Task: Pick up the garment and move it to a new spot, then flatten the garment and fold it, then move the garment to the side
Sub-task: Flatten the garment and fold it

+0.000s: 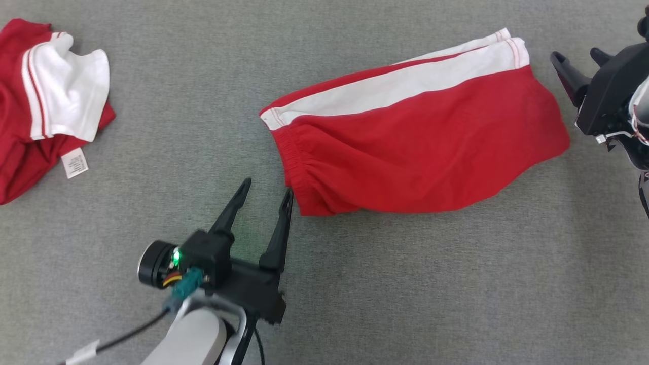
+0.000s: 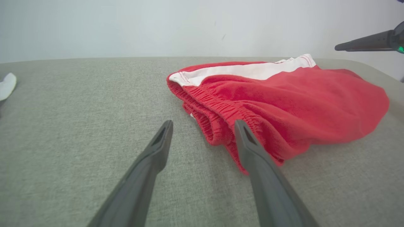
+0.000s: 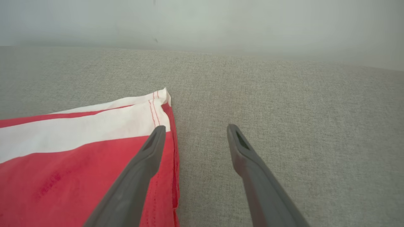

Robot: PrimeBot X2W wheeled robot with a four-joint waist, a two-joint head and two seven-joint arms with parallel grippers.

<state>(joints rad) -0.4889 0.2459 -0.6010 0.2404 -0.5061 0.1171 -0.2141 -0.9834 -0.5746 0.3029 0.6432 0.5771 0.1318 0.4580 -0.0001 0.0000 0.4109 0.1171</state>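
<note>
The garment is a pair of red shorts with a white side stripe, lying folded and flat on the grey cloth surface. My left gripper stands open just off the elastic waistband's near corner, holding nothing. In the left wrist view the waistband lies beside the right finger of my left gripper. My right gripper is open at the shorts' hem end. In the right wrist view its left finger overlaps the hem corner of the garment, and the gap of the gripper is over bare surface.
A second red and white garment with a white label lies crumpled at the far left; a white bit of it shows in the left wrist view. A pale wall rises behind the surface's far edge.
</note>
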